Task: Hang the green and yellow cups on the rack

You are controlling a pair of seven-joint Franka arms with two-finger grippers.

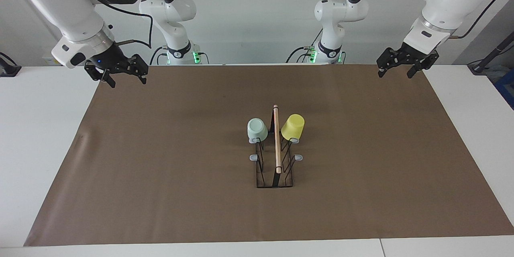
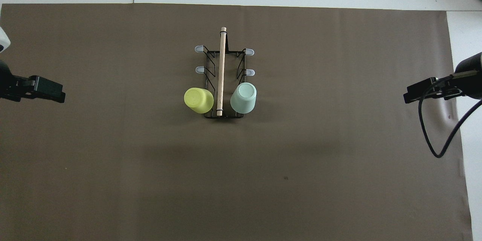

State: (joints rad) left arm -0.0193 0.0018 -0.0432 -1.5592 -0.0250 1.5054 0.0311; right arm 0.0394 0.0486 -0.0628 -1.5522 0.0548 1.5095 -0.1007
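Green cup (image 1: 257,129) & yellow cup (image 1: 292,126) are seen upturned on rack (image 1: 276,156) prongs nearest robots, apparently hung already, so left gripper (image 1: 399,70) & right gripper (image 1: 121,77) are held open, empty, well apart from rack.

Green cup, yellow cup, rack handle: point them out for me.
green cup (image 1: 257,129), facing view, its side wall
yellow cup (image 1: 292,127), facing view, its side wall
rack handle (image 2: 221,71), overhead view, middle of the wooden rod
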